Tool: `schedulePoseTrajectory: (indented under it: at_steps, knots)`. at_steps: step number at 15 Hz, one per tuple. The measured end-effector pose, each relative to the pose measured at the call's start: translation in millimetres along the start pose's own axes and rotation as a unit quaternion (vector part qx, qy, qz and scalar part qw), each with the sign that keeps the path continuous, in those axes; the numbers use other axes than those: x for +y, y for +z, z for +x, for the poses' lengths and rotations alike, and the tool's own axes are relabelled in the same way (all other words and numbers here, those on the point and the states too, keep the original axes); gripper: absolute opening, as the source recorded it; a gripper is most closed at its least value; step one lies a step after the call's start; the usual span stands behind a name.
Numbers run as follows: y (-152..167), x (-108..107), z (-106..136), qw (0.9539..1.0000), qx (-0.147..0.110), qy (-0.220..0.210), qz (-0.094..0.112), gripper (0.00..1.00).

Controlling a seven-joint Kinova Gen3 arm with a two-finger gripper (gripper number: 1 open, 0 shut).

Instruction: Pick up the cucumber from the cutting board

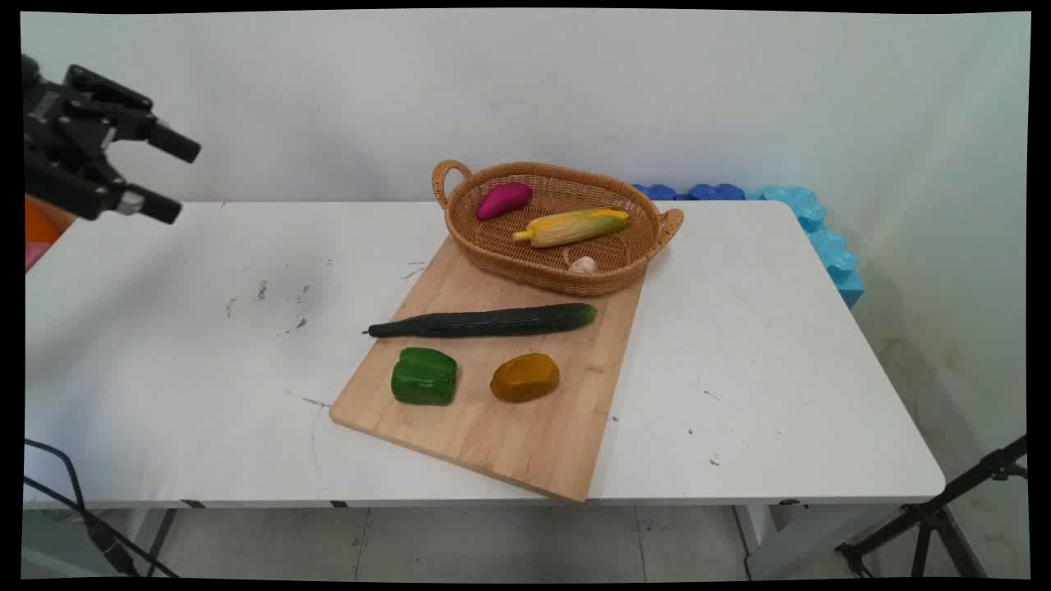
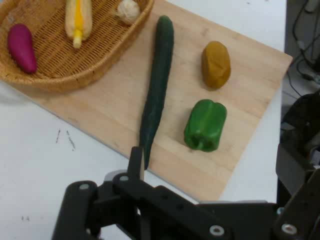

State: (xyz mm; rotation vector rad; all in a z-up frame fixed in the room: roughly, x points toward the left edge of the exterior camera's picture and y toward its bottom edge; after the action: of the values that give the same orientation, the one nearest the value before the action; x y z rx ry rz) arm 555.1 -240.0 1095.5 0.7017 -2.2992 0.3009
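While raised high at far left, well above the table (image 1: 164, 345): gripper (image 1: 176, 176), black, empty, touching nothing, fingers (image 1: 174, 143) spread apart and pointing right. Beneath it, bare white tabletop with dark scuffs; cables hanging at lower left.

Toward the middle, lying at an angle on the table: wooden board (image 1: 525, 443). On the board's near part, a green pepper (image 1: 424, 376) on the left and a brownish-yellow potato (image 1: 525, 377) just to its right, apart from each other. Behind both, stretched across the board, a long dark cucumber (image 1: 484, 321), thin end leftward past the board's edge.

Farther back and right, partly on the board's far end: wicker basket (image 1: 460, 222) with two handles. Inside, a magenta eggplant (image 1: 503, 199) at left, an ear of corn (image 1: 575, 226) across the middle, a garlic bulb (image 1: 583, 264) at the near rim.

Past the table's far right corner, against the wall: blue foam pieces (image 1: 829, 246). At lower right, on the floor: black tripod legs (image 1: 928, 517).

From the hand view: board (image 2: 110, 110), cucumber (image 2: 157, 85), pepper (image 2: 205, 125), potato (image 2: 216, 64) and basket (image 2: 75, 80) all well away from the gripper's linkage.
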Motion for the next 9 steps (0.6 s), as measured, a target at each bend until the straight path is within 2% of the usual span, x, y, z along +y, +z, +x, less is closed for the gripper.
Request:
schedulePoseTrajectory:
  at_steps: [5, 9]
  knots:
    - [27.9, -1.1, 23.5, 0.9997, -0.003, -0.007, 0.021, 1.0]
    - [73.5, -8.7, 50.7, 0.9986, -0.018, -0.018, 0.048, 1.0]
